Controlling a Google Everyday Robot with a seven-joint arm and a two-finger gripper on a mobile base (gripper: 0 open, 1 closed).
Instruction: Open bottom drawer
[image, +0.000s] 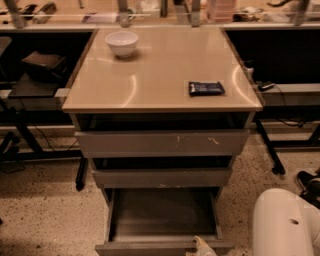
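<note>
Claw (202, 247) at pulled-out bottom drawer (160, 216) front edge, seemingly touching; grip unclear.

White rounded arm (284, 226), pale tool (202, 246) just beside

Tan cabinet top (160, 75), as I saw it remotely: a white bowl (122, 43) stood near its far left corner, and a dark flat packet (206, 88) lay toward its right edge, well apart. The cabinet stood on speckled floor (40, 215). The gripper (202, 247) was at the front lip of the bottom drawer (162, 212).
</note>
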